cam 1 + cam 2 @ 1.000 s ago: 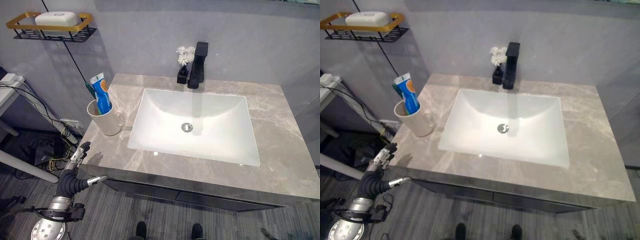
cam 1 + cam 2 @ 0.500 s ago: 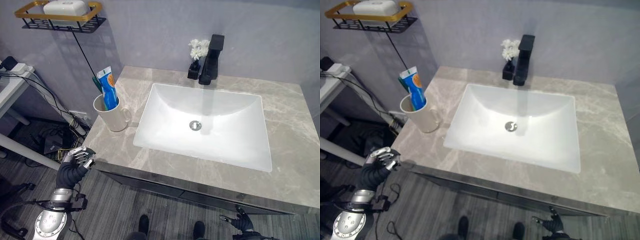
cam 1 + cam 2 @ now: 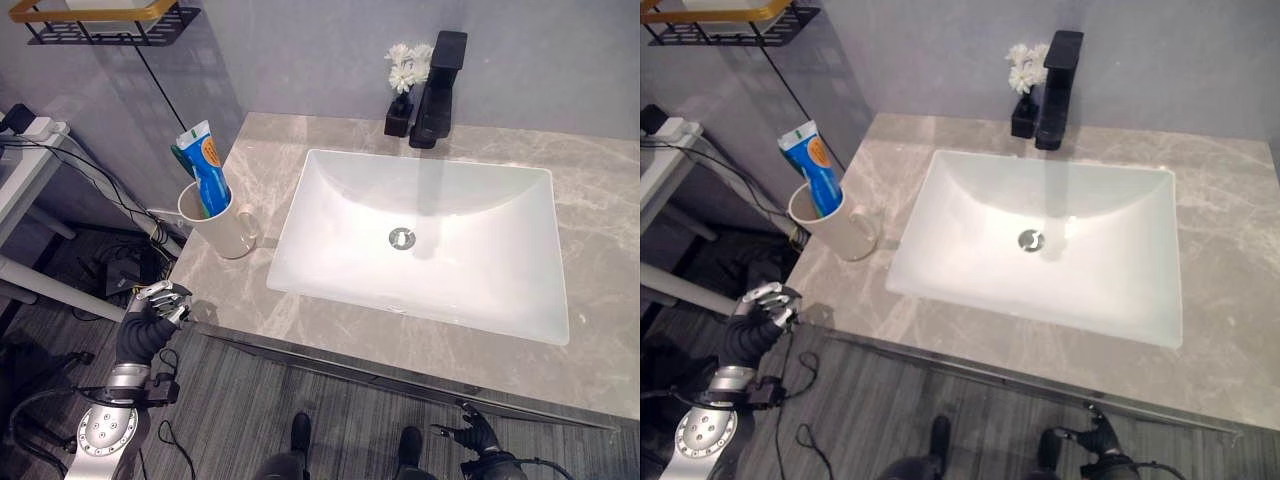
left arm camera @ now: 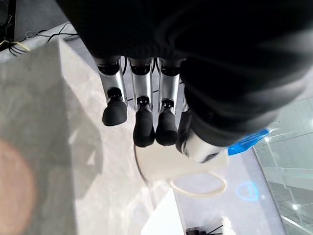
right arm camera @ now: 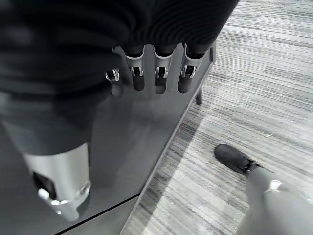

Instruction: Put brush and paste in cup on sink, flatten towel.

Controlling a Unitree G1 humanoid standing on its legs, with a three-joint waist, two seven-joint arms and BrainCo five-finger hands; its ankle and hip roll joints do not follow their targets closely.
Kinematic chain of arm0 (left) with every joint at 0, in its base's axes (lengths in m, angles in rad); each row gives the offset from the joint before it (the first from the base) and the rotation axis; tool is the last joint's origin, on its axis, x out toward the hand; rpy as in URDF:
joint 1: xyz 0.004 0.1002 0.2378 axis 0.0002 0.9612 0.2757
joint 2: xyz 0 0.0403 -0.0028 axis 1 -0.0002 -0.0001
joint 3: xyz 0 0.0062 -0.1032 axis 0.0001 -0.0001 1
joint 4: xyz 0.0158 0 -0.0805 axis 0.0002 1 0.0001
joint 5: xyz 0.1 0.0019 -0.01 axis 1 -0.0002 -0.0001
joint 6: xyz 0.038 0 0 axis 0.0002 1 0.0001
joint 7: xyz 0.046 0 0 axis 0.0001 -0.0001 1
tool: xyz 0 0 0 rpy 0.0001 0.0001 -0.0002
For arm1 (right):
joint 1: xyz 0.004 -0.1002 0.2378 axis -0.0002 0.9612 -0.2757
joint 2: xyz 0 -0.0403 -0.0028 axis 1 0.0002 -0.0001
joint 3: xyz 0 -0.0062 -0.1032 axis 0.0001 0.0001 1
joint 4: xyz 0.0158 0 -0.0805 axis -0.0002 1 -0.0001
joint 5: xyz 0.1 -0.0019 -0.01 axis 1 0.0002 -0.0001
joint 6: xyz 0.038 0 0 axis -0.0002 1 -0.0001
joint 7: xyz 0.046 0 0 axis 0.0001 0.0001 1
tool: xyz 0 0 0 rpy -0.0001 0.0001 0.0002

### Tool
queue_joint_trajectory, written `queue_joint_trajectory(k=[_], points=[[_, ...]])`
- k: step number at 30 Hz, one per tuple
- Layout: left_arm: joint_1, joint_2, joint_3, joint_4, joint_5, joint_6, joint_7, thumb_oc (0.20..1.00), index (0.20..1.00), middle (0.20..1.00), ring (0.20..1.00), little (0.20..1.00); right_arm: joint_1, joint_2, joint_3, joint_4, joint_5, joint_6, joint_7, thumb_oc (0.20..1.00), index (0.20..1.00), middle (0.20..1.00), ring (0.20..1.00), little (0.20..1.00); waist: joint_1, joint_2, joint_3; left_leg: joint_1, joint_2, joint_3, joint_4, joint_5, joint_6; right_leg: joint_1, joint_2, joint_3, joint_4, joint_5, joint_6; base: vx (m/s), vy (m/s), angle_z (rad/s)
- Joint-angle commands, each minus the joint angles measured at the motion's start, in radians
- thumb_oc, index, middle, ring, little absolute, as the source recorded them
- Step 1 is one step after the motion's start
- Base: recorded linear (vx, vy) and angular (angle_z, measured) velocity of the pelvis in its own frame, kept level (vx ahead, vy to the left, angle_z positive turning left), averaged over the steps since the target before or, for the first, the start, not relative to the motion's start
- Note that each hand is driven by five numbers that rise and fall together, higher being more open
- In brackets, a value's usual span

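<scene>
Toothpaste (image 3: 206, 178) and brush (image 3: 184, 165) stand in the cup (image 3: 216, 222) at the counter's (image 3: 330, 322) left edge; no towel is seen. Left robot hand (image 3: 160, 301), fingers curled and empty, hangs just off that edge; raised carelessly, it could topple the cup. Right robot hand (image 3: 472, 435) hangs low, fingers relaxed, empty

Cream-white cup (image 3: 222, 226), blue and orange paste tube (image 3: 205, 172) with white cap, green brush (image 3: 184, 163), grey marble-veined surface (image 3: 603, 318), white sink (image 3: 480, 250), black faucet (image 3: 438, 91), white flowers (image 3: 405, 62) in black vase (image 3: 397, 118), grey striped floor (image 3: 235, 418)
</scene>
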Motion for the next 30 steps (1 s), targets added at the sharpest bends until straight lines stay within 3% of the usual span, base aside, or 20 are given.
queue_joint_trajectory(k=[1, 30], points=[[-0.051, 0.02, 0.019, -0.038, -0.053, -0.038, 0.011, 0.2, 0.2, 0.2, 0.2, 0.2, -0.068, -0.005, 0.017, 0.007, -0.018, -0.014, -0.03, 1.0, 1.0, 1.0, 1.0, 1.0, -0.002, -0.041, 0.04, 0.009, -0.037, 0.018, 0.006, -0.024, -0.001, 0.056, -0.022, 0.032, 0.007, 0.038, 0.002, 0.0, 0.0, 0.0], [-0.243, 0.011, 0.005, 0.079, -0.045, -0.019, 0.09, 0.2, 0.2, 0.2, 0.2, 0.2, -0.11, 0.01, 0.044, 0.047, -0.005, -0.01, -0.035, 1.0, 1.0, 1.0, 1.0, 1.0, -0.076, -0.05, 0.061, 0.0, -0.018, 0.071, 0.006, -0.035, -0.006, -0.001, -0.005, 0.095, 0.007, 0.04, -0.004, 0.01, -0.003, -0.05]])
